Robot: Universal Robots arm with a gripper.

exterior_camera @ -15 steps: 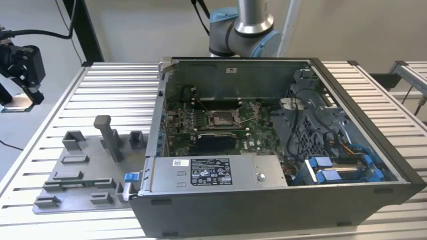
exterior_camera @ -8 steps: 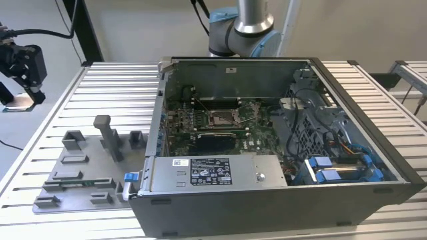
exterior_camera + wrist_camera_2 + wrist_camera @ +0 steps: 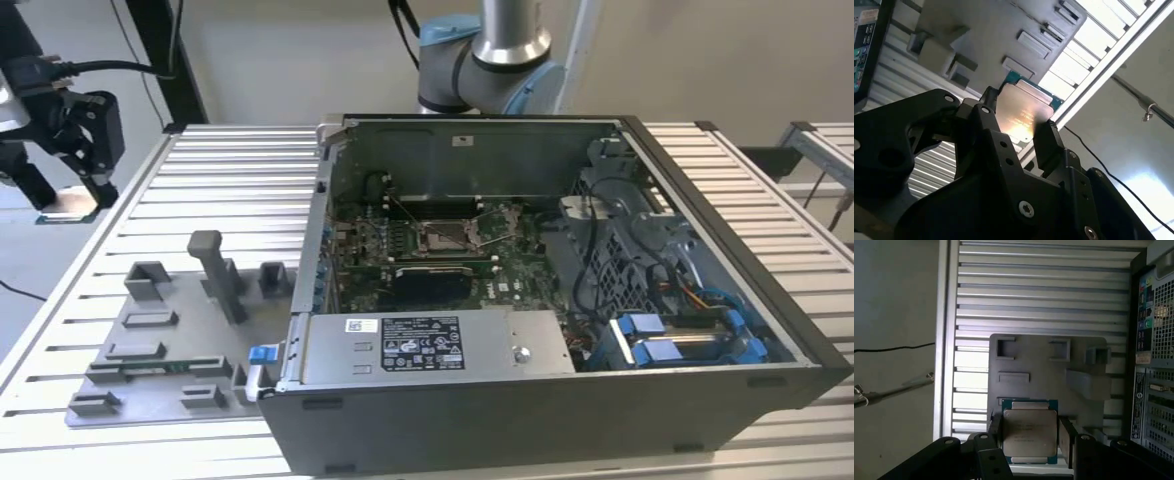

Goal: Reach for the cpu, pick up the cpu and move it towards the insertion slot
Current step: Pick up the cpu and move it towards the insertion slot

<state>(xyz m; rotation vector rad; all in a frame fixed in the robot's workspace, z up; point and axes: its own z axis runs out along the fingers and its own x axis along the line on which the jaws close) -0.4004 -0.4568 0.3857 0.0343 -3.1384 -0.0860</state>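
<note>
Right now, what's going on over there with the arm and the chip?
The arm's gripper is shut on the cpu, with a finger on each of two opposite edges. It holds the chip in the air by the edge of the table at the exterior view's left, beyond the grey fixture plate. The insertion slot lies inside the open computer case, well off to the exterior view's right.

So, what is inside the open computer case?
Inside the computer case: a green board with the insertion slot, a black panel beside it, cables, blue brackets and a grey metal box. That box hides whatever lies under it. The cpu is outside, in the hand.
</note>
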